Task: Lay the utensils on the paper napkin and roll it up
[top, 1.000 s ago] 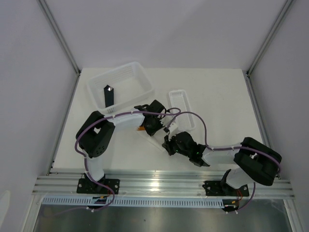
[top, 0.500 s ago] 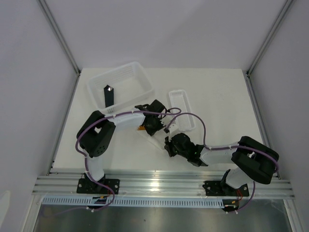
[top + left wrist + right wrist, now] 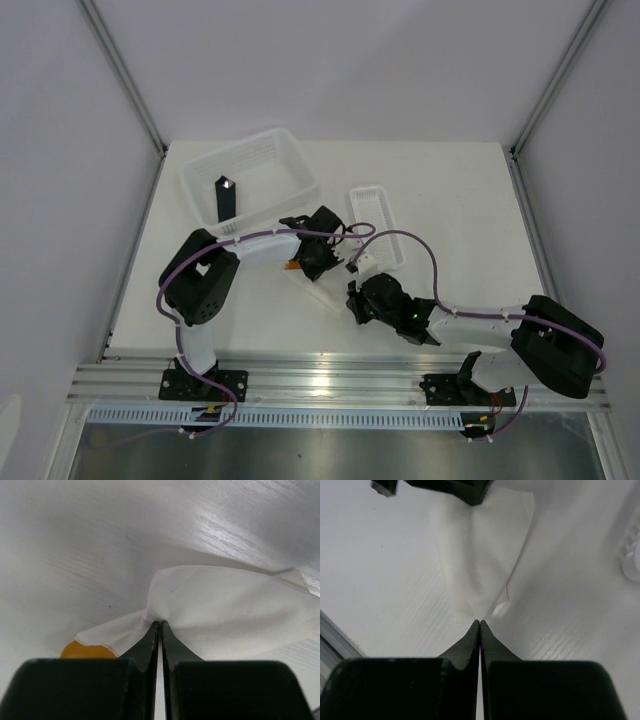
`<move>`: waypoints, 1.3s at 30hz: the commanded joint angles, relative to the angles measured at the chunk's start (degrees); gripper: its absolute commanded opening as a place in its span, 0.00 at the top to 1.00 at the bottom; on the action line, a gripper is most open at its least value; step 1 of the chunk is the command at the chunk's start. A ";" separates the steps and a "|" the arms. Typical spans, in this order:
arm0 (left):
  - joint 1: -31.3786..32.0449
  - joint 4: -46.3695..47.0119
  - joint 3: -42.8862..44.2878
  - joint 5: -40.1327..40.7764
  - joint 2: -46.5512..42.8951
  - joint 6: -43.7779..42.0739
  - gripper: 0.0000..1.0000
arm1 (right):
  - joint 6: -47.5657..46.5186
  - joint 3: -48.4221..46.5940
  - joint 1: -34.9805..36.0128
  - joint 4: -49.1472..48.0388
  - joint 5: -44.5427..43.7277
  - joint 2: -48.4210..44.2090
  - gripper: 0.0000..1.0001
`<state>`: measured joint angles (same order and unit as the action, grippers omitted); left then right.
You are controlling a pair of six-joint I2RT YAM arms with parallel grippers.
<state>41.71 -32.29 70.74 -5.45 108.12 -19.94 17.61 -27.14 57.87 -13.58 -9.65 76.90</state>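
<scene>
L gripper [image 3: 159, 624]: jaws closed, tips pinching a puckered fold of the napkin [image 3: 225, 607]. In the L wrist view the paper fans out from the tips toward 1–2 o'clock, bunched and creased, lying on the table [image 3: 450, 200]. At 8 o'clock of the tips an orange rounded bit of a utensil [image 3: 87, 651] pokes out from under the napkin edge; can't tell which piece. The other utensils aren't visible.

R gripper [image 3: 479, 622]: jaws closed, tips together right at the near end of the napkin. Can't tell if any paper is caught between them. In the R wrist view the paper runs as a narrow folded strip from the tips up to 12 o'clock, where the L gripper sits on its far end.

Top view: the napkin lies near table centre as a slanted strip, L gripper at its 10 o'clock end, R gripper at its 4 o'clock end. A basket [image 3: 290, 150] sits at 11 o'clock with a black block [image 3: 226, 200] upright inside. A narrow tray [image 3: 375, 215] is at 1 o'clock, just beside the grippers.
</scene>
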 commanded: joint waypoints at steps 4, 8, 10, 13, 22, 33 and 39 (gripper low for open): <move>-0.23 -0.23 -1.39 0.62 2.36 -0.09 0.96 | -1.96 -3.09 -1.44 -8.89 4.99 0.60 1.00; -0.23 -0.31 -1.13 0.62 2.54 -0.10 0.96 | -2.57 -5.82 -0.74 -9.71 6.13 6.66 1.00; -0.23 -0.31 -1.13 0.62 2.54 -0.01 0.96 | -1.88 -6.17 -0.74 -6.91 4.83 7.91 1.00; -0.23 -0.23 -1.22 0.62 2.54 -0.18 0.96 | -0.12 -4.25 -0.83 -4.00 3.76 8.09 1.00; -0.23 -0.14 -1.39 0.62 2.28 -0.09 0.96 | 1.73 -1.16 -1.00 -1.53 2.09 5.28 1.00; -0.23 0.30 -1.66 0.88 2.01 0.17 0.96 | 0.33 -1.51 -5.83 -10.13 6.83 -1.77 0.80; -0.14 0.04 -1.39 0.71 2.10 0.17 0.96 | -1.25 -3.36 -6.10 -14.27 8.68 8.33 0.68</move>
<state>41.69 -32.27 70.74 -5.52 108.12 -19.84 17.89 -28.97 51.75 -23.49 -2.83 81.89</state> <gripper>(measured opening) 0.044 0.309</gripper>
